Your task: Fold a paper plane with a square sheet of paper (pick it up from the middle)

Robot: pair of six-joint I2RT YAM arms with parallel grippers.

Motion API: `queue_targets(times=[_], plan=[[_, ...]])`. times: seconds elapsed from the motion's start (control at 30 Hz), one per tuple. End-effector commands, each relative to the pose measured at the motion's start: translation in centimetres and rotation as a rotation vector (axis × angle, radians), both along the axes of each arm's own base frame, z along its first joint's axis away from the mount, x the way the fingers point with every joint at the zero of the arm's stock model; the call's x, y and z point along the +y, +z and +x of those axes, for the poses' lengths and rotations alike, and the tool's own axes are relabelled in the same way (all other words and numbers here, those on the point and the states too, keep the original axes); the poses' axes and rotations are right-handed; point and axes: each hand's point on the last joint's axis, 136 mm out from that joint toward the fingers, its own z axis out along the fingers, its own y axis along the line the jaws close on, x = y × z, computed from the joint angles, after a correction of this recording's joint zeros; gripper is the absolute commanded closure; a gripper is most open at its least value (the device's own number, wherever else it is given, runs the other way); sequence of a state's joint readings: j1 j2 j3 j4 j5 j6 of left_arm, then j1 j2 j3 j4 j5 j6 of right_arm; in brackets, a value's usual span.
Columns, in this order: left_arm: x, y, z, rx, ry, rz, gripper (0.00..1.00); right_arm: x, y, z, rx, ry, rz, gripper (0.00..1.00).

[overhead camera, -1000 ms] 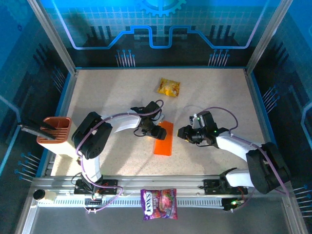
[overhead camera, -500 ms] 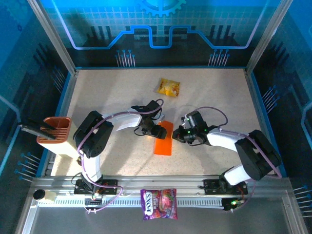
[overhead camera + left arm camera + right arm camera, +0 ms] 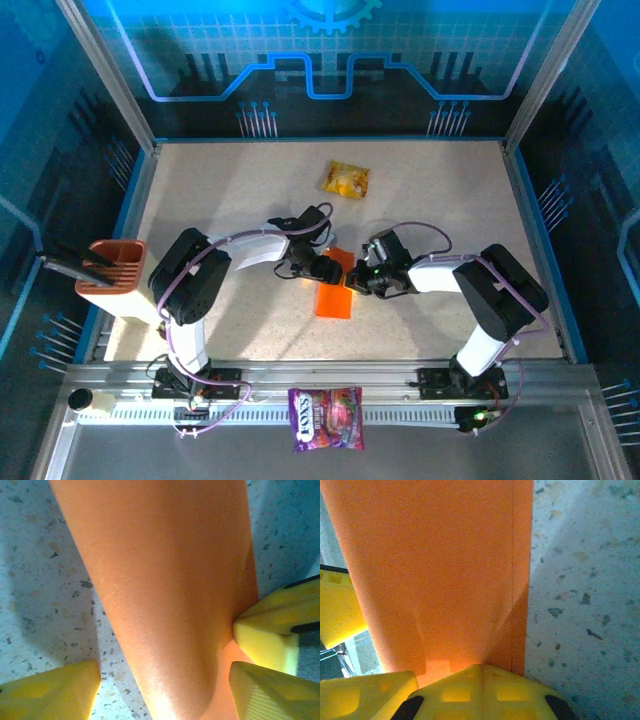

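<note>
Seen from above as a narrow folded strip of thin, matte bright-orange paper (image 3: 334, 298) lying mid-table on the pale speckled tabletop (image 3: 220, 190), flanked closely by the left gripper (image 3: 325, 270) and right gripper (image 3: 361, 282). From the left wrist: spread yellow fingers (image 3: 50, 690) straddling the bowed, smooth strip, a right-gripper finger touching its edge. From the right wrist: fingers (image 3: 480, 692) pressed together, seemingly pinching the strip's edge beside a long straight crease.

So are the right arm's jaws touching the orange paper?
Touching: in the right wrist view the jaws are shut on the orange paper, creasing it there.
</note>
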State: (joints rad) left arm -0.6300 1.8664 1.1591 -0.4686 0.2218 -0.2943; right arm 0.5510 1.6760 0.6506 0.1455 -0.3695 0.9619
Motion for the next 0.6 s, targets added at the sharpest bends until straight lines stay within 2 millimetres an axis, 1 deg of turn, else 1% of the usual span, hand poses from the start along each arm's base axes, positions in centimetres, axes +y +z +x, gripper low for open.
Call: queue_targets(times=[0.0,0.1,0.23,0.3,0.37,0.47,0.57], plan=[[-0.3,1.7,0.9,-0.034,0.091,-0.085,0.28,-2.3,-3.3,-2.3,0.087,-0.016,-0.134,1.0],[-0.5,2.8,1.4,-0.055,0.182,-0.173,0.27,-2.8,-3.1,-2.4,0.084,-0.006,-0.142,1.0],[-0.2,3.2,1.7,-0.052,0.299,-0.264,0.29,-3.2,-2.4,-2.4,0.069,0.01,-0.124,1.0],[-0.7,3.4,1.3,-0.042,0.326,-0.319,0.31,-3.1,-1.9,-2.3,0.057,0.032,-0.102,1.0],[-0.8,3.3,0.9,-0.047,0.343,-0.337,0.32,-3.1,-1.8,-2.4,0.047,0.055,-0.085,0.99],[-0.6,3.2,0.5,-0.052,0.367,-0.331,0.33,-3.3,-2.0,-2.4,0.051,0.055,-0.081,0.99],[-1.2,3.3,-0.2,-0.046,0.357,-0.349,0.36,-3.3,-2.3,-2.3,0.063,0.054,-0.07,0.99]])
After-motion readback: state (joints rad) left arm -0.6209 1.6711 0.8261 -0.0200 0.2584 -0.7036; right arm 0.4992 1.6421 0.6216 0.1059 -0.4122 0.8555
